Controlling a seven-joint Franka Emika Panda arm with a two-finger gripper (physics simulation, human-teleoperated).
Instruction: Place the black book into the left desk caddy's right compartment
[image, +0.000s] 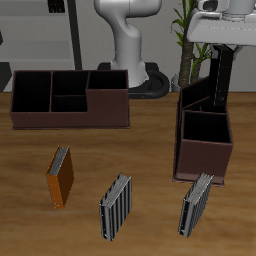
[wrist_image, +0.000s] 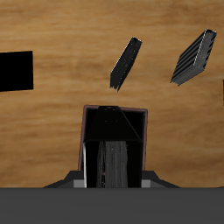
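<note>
My gripper (image: 224, 47) is shut on the black book (image: 221, 80) and holds it upright by its top edge over the left desk caddy (image: 186, 150), the dark maroon box seen end-on. The book's lower edge hangs clearly above the caddy's rim, at the back of the large square right compartment (image: 205, 131). It does not touch the caddy. In the wrist view the book (wrist_image: 114, 162) shows edge-on between the jaws of the gripper (wrist_image: 114, 178), with the open compartment (wrist_image: 114, 121) and its maroon rim just beyond it.
A like caddy (image: 70, 98) stands broadside farther along the table's back. An orange-brown book (image: 61, 176) and two grey striped books (image: 116, 207) (image: 197, 205) stand near the front edge; one is close before the left caddy. The robot base (image: 130, 45) and a plant (image: 185, 40) are behind.
</note>
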